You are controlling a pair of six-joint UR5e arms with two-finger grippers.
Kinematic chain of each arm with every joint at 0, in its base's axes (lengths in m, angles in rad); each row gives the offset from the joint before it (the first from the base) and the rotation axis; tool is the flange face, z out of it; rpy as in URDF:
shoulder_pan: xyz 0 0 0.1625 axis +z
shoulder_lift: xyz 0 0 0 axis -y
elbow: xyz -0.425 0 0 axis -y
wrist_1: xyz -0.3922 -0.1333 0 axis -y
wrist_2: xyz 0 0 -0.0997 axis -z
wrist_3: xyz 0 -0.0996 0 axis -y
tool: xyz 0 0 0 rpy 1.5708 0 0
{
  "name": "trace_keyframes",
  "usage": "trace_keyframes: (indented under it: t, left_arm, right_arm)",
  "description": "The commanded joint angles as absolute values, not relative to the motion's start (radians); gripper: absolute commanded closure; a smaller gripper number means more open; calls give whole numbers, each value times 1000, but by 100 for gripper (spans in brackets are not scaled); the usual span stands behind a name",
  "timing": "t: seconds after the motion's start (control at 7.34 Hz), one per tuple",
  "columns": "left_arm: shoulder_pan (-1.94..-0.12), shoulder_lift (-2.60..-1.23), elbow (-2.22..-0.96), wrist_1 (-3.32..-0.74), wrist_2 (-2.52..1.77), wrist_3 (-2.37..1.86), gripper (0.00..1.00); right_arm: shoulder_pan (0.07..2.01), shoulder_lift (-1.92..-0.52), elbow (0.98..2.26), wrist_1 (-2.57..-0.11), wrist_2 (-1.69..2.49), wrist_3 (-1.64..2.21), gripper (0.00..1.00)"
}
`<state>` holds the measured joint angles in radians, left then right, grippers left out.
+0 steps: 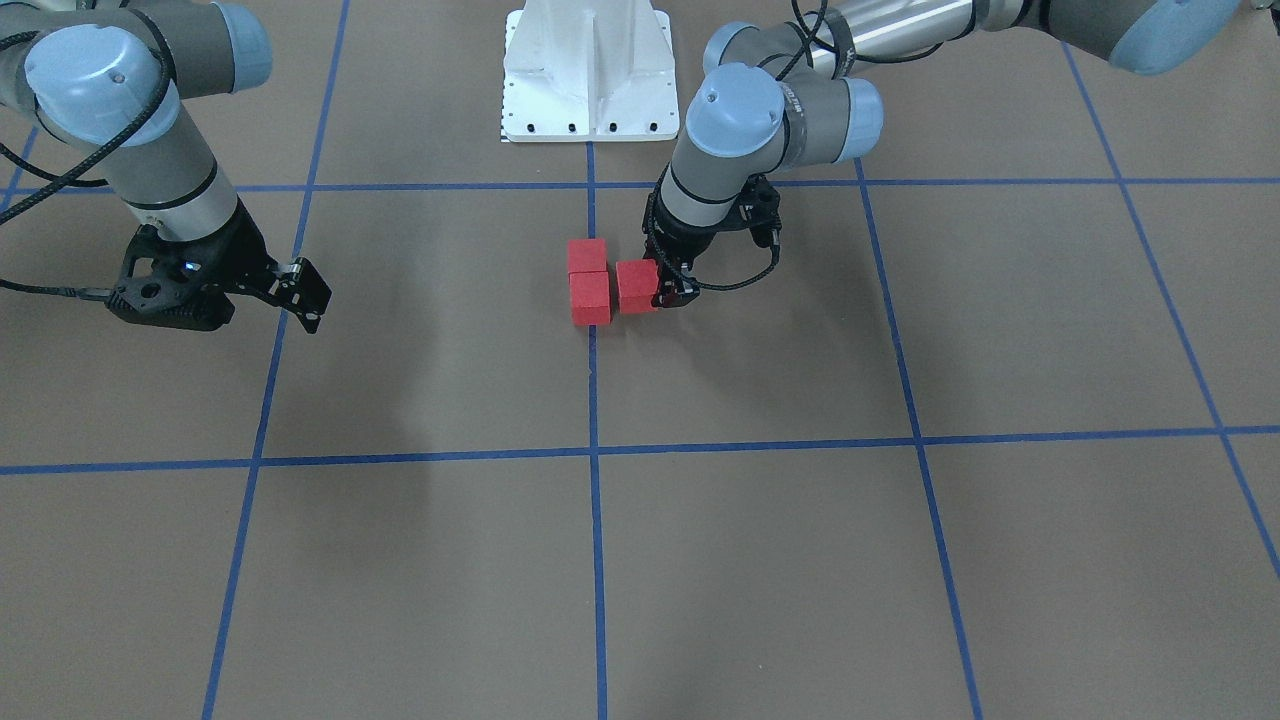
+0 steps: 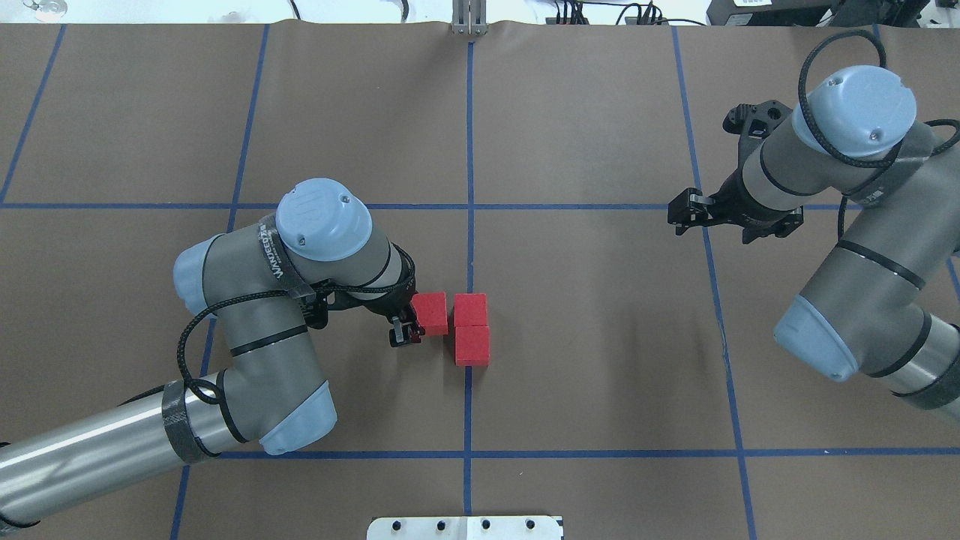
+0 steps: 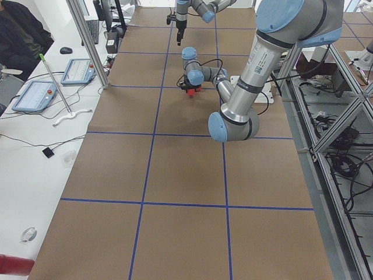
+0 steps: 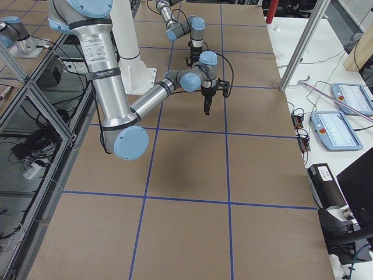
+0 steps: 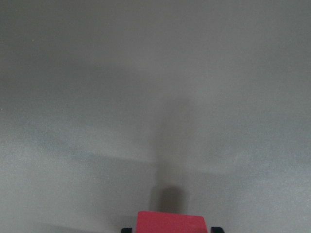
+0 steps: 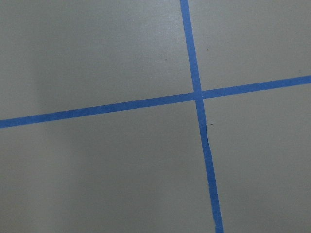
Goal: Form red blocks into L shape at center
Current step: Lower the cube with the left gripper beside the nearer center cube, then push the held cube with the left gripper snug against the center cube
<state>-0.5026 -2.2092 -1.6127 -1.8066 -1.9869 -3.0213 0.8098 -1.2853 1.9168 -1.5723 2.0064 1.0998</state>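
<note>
Left gripper [image 2: 406,331] jaws pinch one small matte red cube [image 2: 430,313], on the brown worktop [image 2: 585,322] center beside two matching red cubes [image 2: 471,328], likely completing the L. Right gripper [image 2: 686,212] idles apart; its jaws are wide open and empty.

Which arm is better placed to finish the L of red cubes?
Left. The left gripper grips the third small matte red cube beside the two joined red cubes; the right gripper hangs far off over a blue tape crossing.
</note>
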Motion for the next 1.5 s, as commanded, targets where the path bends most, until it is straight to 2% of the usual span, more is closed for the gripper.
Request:
trace_keyframes:
  t: [0.0, 1.36]
  left_arm:
    - [-500, -2210, -1603, -1812, -1980, -3025, 100]
    - [-492, -2232, -1574, -1813, -1980, -3020, 100]
  right_arm:
    - [810, -1285, 1917, -1572, 2006, 1100, 1]
    - [810, -1285, 1922, -1572, 2006, 1100, 1]
